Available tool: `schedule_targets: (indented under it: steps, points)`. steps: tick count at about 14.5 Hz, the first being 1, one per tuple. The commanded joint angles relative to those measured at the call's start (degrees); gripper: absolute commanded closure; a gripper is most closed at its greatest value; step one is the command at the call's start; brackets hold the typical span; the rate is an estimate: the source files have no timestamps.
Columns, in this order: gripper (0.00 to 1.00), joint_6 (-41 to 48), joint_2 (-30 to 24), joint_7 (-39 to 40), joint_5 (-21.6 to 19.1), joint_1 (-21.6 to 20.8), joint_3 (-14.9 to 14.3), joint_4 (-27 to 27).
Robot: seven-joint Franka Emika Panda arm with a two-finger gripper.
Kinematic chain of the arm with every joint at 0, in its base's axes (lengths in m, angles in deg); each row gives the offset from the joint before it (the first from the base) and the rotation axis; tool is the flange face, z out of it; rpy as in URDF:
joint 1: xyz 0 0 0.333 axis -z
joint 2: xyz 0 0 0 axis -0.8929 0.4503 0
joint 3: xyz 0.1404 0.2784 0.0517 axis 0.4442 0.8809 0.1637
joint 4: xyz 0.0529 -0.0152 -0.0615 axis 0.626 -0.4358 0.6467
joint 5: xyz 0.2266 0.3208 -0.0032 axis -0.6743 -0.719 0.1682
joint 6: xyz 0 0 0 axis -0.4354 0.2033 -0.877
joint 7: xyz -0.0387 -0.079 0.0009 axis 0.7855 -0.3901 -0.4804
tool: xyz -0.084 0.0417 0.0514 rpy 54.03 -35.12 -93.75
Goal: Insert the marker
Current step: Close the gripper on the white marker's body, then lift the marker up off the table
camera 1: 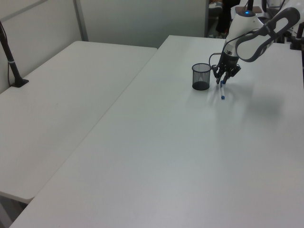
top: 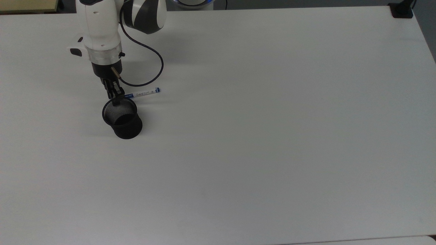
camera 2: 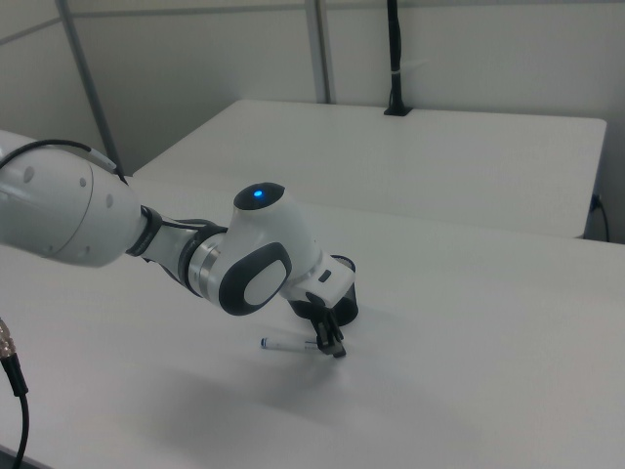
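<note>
The marker [top: 144, 92] lies flat on the white table [top: 272, 136], white-barrelled with blue ends, just beyond the black mesh cup [top: 123, 123] in the top view. My gripper [top: 115, 94] points down at the marker's end nearest the cup, its fingers open and straddling that end, with both fingertips beside the cup. In the left view the gripper [camera 1: 222, 80] stands to the right of the cup [camera 1: 201, 77], with the marker [camera 1: 222, 91] stretching toward the camera below it. In the right view the gripper [camera 2: 334, 344] meets the marker [camera 2: 288, 344] at the table surface.
A black cable [top: 155, 64] loops from the wrist over the table beside the marker. A black mount [top: 402, 10] sits at the top view's far right corner. A second white table [camera 1: 71, 95] with a clamped pole [camera 1: 12, 61] stands to the left view's left.
</note>
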Motion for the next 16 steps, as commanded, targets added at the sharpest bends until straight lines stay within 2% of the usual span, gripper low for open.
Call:
schedule_targets:
  steps: [1, 3, 6, 9, 11, 13, 14, 16]
  points:
    - [0.88, 0.7, 0.6, -0.7, 1.0, -0.4, 0.4, -0.2]
    - [1.0, 1.5, 0.5, 0.4, 1.0, -0.4, 0.4, -0.1]
    - [1.0, 4.5, -0.6, 1.0, 1.0, -0.3, 0.4, 0.6]
    - [1.0, 17.9, -5.3, 6.0, 0.5, -0.1, 0.4, 2.5]
    - [1.0, 26.7, -7.0, 7.9, -0.5, -0.2, 0.4, 6.5]
    - [1.0, 33.6, -7.2, 9.1, -3.6, -0.4, 0.4, 12.5]
    - [1.0, 34.7, -7.2, 9.5, -5.7, -0.4, 0.4, 16.0]
    - [1.0, 34.4, -7.2, 9.7, -6.2, -0.6, 0.5, 19.5]
